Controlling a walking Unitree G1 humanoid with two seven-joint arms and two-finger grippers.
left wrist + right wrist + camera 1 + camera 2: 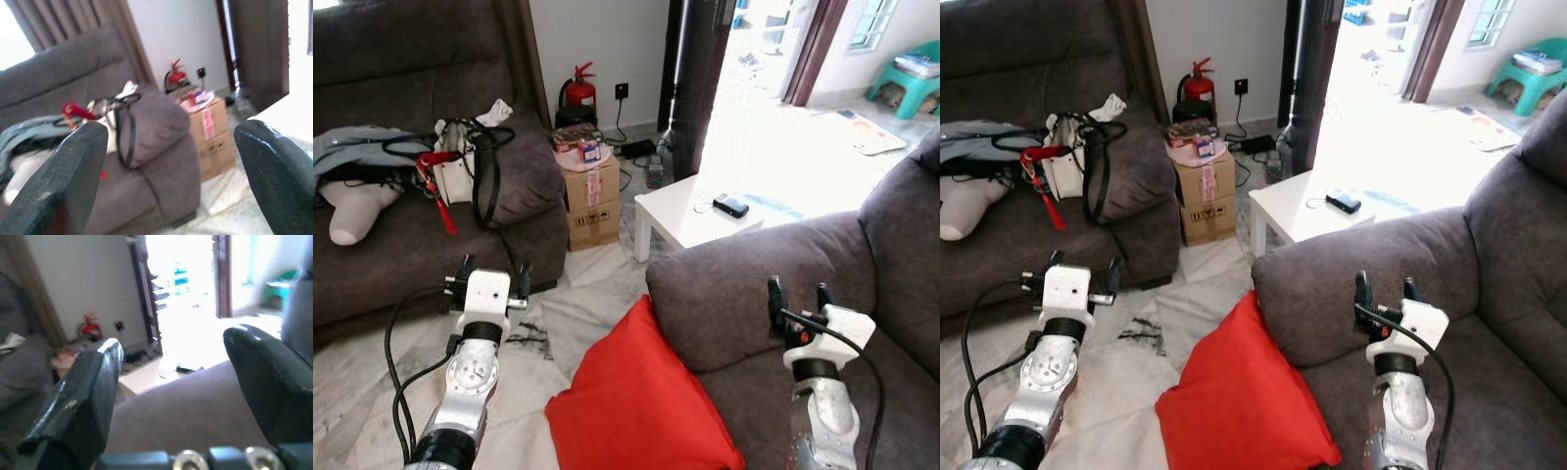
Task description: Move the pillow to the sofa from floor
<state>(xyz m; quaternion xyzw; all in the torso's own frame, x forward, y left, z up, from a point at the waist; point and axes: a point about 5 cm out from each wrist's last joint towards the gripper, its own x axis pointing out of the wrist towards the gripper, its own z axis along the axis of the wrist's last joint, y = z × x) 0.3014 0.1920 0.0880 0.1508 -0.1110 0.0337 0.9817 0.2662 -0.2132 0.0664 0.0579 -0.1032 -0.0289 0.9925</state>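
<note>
Clearly, the red pillow [636, 406] leans on the sofa [754, 284], both grippers spread empty.

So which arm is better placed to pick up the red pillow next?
Probably the left. The red pillow leans against the sofa arm, floor side. The left gripper hangs open over that floor, while the right gripper is over the sofa seat.

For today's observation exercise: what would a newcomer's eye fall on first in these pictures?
The bright red pillow on the floor, leaning against the arm of the grey sofa, stands out most. Both grippers are raised and open: the left gripper over the floor, the right gripper over the sofa. A red fire extinguisher stands by the wall.
</note>
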